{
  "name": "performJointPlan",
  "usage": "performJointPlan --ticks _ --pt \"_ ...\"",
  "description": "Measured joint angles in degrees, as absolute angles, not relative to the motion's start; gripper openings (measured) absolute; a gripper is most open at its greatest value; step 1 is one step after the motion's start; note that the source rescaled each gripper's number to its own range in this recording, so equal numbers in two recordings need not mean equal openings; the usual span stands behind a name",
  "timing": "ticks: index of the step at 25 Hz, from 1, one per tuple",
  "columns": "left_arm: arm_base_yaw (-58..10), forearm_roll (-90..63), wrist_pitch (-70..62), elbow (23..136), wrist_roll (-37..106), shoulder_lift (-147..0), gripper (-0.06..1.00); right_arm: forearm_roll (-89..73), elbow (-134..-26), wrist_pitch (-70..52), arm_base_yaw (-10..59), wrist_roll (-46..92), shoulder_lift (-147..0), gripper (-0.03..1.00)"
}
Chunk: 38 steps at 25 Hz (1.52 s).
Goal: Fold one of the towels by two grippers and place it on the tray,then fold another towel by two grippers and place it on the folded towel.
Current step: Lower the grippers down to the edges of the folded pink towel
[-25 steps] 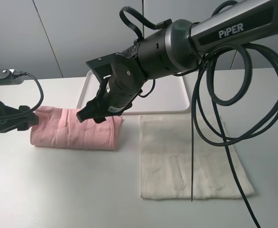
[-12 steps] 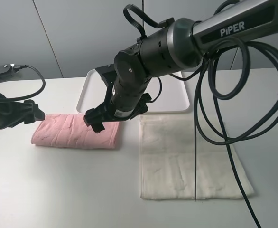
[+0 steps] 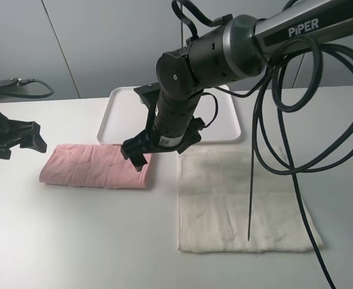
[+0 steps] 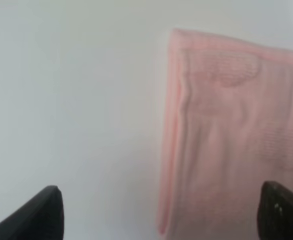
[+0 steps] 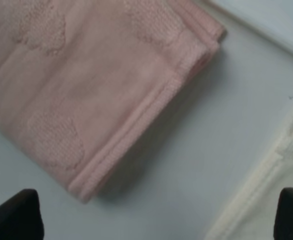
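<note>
My left tool [image 3: 38,138] and right tool [image 3: 162,146] just let go, both wide open; the pink towel [image 3: 95,167] lies folded, ready for the tray [image 3: 113,114] at 1 o'clock.

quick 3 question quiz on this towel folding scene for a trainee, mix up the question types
1. True or false: the pink towel lies folded on the table, off the tray.
2. Fill in: the left pincer and the right pincer both stand ___ and hold nothing.
3. The cream towel is: A) folded on the tray; B) spread flat on the table; C) gripped by the right pincer.
Key: 1 true; 2 open; 3 B.
</note>
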State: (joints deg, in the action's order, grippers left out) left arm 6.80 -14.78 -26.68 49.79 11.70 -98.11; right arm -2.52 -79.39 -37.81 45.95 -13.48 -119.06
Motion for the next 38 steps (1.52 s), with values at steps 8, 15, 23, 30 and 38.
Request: performJointPlan --ticks 8,15,23,30,38 --pt "5.23 -7.37 -37.51 59.46 5.07 -104.68 1.0 -5.39 -82.01 -39.27 45.95 -11.23 -119.06 1.0" --pt "1.98 -2.21 -37.1 59.72 2.63 -108.48 1.0 -5.53 -82.01 -40.94 45.95 -9.88 -119.06 1.0" --pt "1.86 0.0 -35.89 60.65 0.0 -111.15 1.0 -5.53 -82.01 -42.39 45.95 -9.34 -119.06 1.0" --pt "1.86 3.49 -35.11 60.74 -2.56 -113.46 1.0 -5.53 -82.01 -43.5 45.95 -8.19 -119.06 1.0" --pt "1.86 3.49 -35.11 61.33 -2.89 -115.55 1.0 -5.1 -82.01 -46.24 45.47 -6.77 -119.06 1.0"
